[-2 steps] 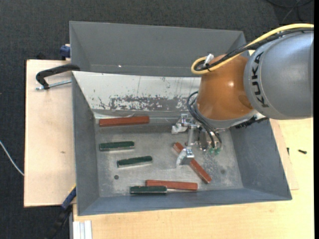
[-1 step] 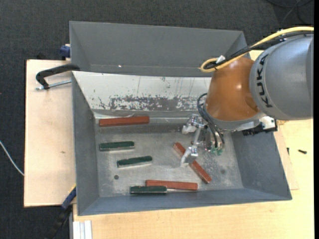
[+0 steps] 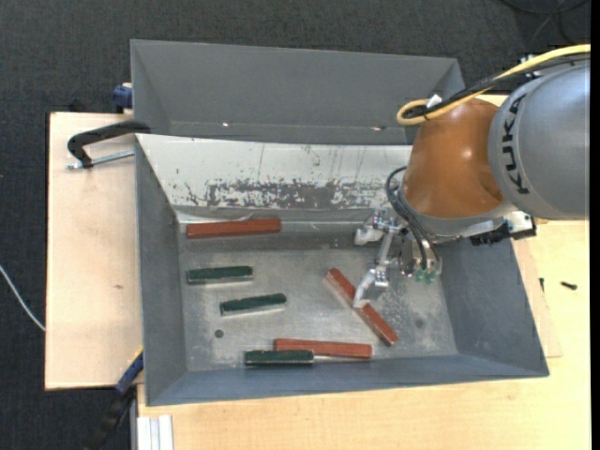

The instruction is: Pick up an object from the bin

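My end effector [image 3: 367,291] is low in the right-centre of the bin [image 3: 487,331]. Its tip is over the middle of one red-brown bar lying on a slant: one end shows just left of it, the other end just below-right. Can't tell from this angle if it's wide or narrow, and I see nothing held in it. Likeliest target imo is the slanted red-brown bar. The tip is at or nearly at its middle, can't say which.

To do this well:
- Centre over the bar's middle, not its end, w/ the wrist turned so closing runs across the narrow width.
- Stay clear of the neighbour bar so both don't get pinched.
- Bars lie flat on the bin floor, so go right down before closing. A thin piece caught high prob. slips.

Further out:
- front: long red-brown bar [image 3: 323,349], w/ a dark green bar [image 3: 278,357] touching it
- well to the left: upper green bar [image 3: 218,274] and middle green bar [image 3: 252,304]
- by the back wall: back red-brown bar [image 3: 233,228]
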`<state>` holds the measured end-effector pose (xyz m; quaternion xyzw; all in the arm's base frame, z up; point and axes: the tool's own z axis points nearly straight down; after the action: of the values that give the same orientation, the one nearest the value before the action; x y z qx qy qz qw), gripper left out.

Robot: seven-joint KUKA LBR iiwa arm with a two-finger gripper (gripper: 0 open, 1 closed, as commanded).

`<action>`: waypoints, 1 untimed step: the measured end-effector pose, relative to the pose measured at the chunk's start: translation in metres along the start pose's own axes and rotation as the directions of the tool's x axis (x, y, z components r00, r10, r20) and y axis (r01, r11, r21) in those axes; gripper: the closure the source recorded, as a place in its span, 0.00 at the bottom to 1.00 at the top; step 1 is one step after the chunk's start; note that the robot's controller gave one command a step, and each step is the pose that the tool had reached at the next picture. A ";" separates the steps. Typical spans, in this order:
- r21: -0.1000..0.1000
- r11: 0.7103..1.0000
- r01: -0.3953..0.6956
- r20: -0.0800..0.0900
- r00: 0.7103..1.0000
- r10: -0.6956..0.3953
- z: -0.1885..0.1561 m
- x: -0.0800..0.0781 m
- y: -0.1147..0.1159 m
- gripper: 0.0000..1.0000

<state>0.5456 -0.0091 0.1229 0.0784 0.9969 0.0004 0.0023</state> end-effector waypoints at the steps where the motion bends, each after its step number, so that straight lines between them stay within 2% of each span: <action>1: 0.000 0.992 -0.125 -0.004 0.992 0.125 0.008 0.007 -0.003 0.00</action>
<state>0.5381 -0.0110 0.1151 0.1407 0.9900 0.0008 0.0003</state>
